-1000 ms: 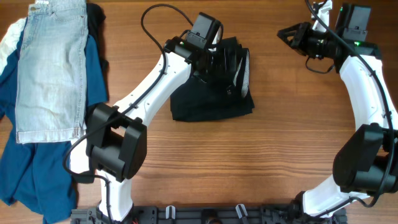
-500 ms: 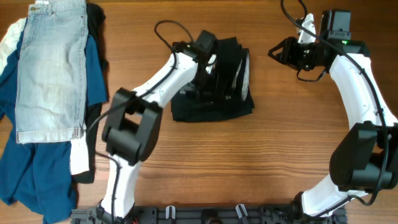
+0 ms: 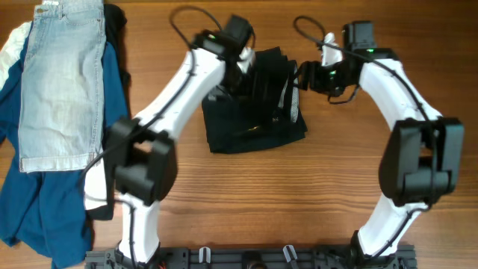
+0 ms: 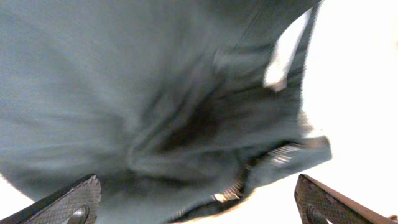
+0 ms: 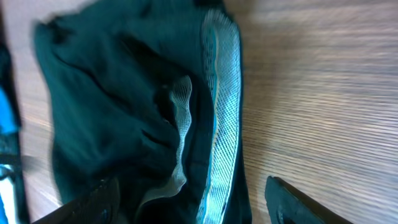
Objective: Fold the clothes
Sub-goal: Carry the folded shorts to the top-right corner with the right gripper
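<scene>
- The black shorts (image 3: 254, 112) are being shown lying bunched on the wooden table (image 3: 336, 187), a little toward 12 o'clock from the middle.
- Their pale grey lining (image 3: 293, 93) is being shown along the 3 o'clock edge of the shorts, turned out so that it can be seen.
- The left gripper (image 3: 249, 69) is being held over the shorts near their 11 o'clock corner.
- In the left wrist view, the left gripper (image 4: 199, 196) is being held with its fingers (image 4: 74, 199) spread wide. Blurry black cloth (image 4: 155, 93), a pale strip and the bright table are being seen past them, and nothing is being pinched.
- It cannot be told whether the cloth is being touched by the left gripper.
- The right gripper (image 3: 302, 75) is being held just beside the shorts at their 2 o'clock side, close to the pale lining.
- In the right wrist view, the right gripper (image 5: 196, 199) is being held with its fingers (image 5: 93, 202) spread apart. The shorts (image 5: 112, 112) and the lining (image 5: 221, 93) are being seen lying in front of them, and nothing is being gripped.
- Pale blue jean shorts (image 3: 60, 82) are being shown lying far off at 9 o'clock, on top of a dark blue cloth (image 3: 45, 202), well apart from the black shorts.
</scene>
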Action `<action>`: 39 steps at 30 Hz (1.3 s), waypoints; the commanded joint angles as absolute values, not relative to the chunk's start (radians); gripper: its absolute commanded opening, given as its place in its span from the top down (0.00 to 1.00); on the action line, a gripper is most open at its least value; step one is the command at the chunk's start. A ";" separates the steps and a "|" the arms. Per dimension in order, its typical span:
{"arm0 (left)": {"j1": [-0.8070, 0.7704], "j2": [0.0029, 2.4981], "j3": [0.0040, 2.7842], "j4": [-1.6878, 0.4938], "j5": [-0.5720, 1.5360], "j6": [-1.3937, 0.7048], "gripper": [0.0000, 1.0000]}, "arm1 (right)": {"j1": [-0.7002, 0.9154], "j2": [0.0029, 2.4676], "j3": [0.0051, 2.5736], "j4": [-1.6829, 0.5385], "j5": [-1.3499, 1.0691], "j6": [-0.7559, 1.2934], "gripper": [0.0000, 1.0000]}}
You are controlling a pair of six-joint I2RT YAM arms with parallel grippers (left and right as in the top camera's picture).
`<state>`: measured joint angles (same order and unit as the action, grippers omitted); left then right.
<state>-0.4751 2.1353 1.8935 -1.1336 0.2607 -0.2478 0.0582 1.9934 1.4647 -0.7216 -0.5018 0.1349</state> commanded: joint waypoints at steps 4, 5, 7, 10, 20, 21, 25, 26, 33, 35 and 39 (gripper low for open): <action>-0.254 1.919 1.931 -1.132 0.208 -0.243 0.00 | 0.142 2.138 1.464 -0.713 -0.463 0.070 0.15; -0.195 1.916 1.931 -1.135 0.208 -0.243 0.00 | 0.158 2.153 1.464 -0.708 -0.450 0.056 0.14; -0.105 1.919 1.931 -1.146 0.208 -0.242 0.00 | 0.193 2.177 1.464 -0.695 -0.371 0.054 0.15; -0.031 1.919 1.931 -1.147 0.208 -0.242 0.00 | 0.241 2.193 1.464 -0.675 -0.363 0.054 0.36; -0.004 1.921 1.930 -1.157 0.181 -0.242 0.00 | 0.154 2.193 1.466 -0.517 -0.572 0.299 0.96; -0.004 1.923 1.930 -1.157 0.181 -0.242 0.00 | 0.126 2.193 1.466 -0.481 -0.601 0.341 0.96; -0.004 1.943 1.930 -1.157 0.181 -0.242 0.00 | -0.043 2.193 1.466 -0.321 -0.632 0.527 0.96; -0.004 1.950 1.930 -1.157 0.181 -0.242 0.00 | -0.091 2.193 1.466 -0.289 -0.622 0.568 0.96; -0.004 1.973 1.930 -1.157 0.181 -0.242 0.00 | -0.391 2.193 1.466 -0.213 -0.419 0.992 0.96; -0.004 1.973 1.930 -1.156 0.181 -0.242 0.00 | -0.427 2.193 1.466 -0.213 -0.311 1.237 0.96; -0.004 1.974 1.930 -1.150 0.181 -0.242 0.00 | -0.384 2.203 1.466 -0.096 -0.133 1.466 0.92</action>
<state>-0.0082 1.9633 1.9182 -1.1587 0.1902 -0.2478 -0.4255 2.1830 1.4620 -0.1665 -0.2878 1.2690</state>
